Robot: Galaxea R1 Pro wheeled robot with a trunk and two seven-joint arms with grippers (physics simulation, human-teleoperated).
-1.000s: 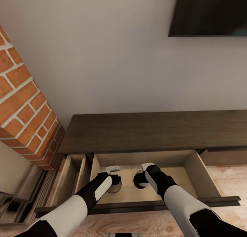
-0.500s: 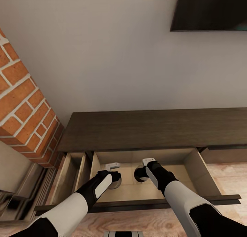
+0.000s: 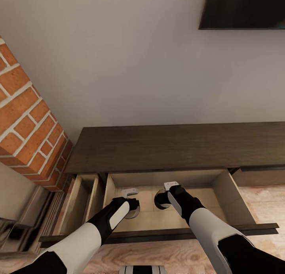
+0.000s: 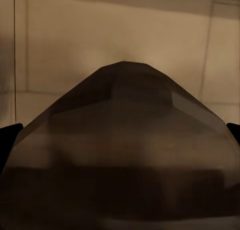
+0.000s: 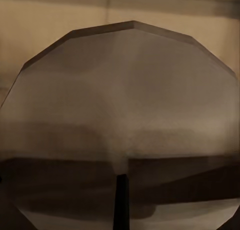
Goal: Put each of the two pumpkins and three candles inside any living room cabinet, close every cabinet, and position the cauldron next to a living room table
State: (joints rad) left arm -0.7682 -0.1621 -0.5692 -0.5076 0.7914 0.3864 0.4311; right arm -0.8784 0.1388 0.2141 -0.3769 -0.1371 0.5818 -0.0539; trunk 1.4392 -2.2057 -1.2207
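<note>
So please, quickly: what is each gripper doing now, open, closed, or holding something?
Left gripper: open around a candle, inside the open cabinet drawer.
Right gripper: closed on another candle, same drawer.

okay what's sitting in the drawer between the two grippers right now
Nothing: in the head view, bare drawer floor separates the left gripper with its candle from the right gripper with its candle.

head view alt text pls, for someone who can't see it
Both robot arms reach down into the open drawer of a long dark wood cabinet, the left gripper and right gripper each at a rounded tan object. A brick column stands to the left.
</note>
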